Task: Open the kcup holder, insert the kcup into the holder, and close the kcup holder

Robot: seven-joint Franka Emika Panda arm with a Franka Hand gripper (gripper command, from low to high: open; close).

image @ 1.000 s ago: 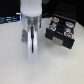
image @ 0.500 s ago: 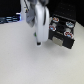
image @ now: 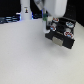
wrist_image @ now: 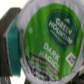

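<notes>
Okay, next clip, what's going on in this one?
A single robot arm is carrying a small pod with a bright green foil lid; the wrist view shows it filling the frame, held beside the gripper's teal-padded finger. In the exterior view the arm hangs over the black boxy drawer unit, whose tray looks pulled open, with several pods in its round slots. The green pod isn't in a slot yet.

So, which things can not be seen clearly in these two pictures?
- Gripper: the wrist view shows only one teal finger pad; the kcup hides the rest.
- Kcup holder: blurred in the exterior view, so free slots cannot be counted.
- Arm: cut off by the exterior view's top edge.
</notes>
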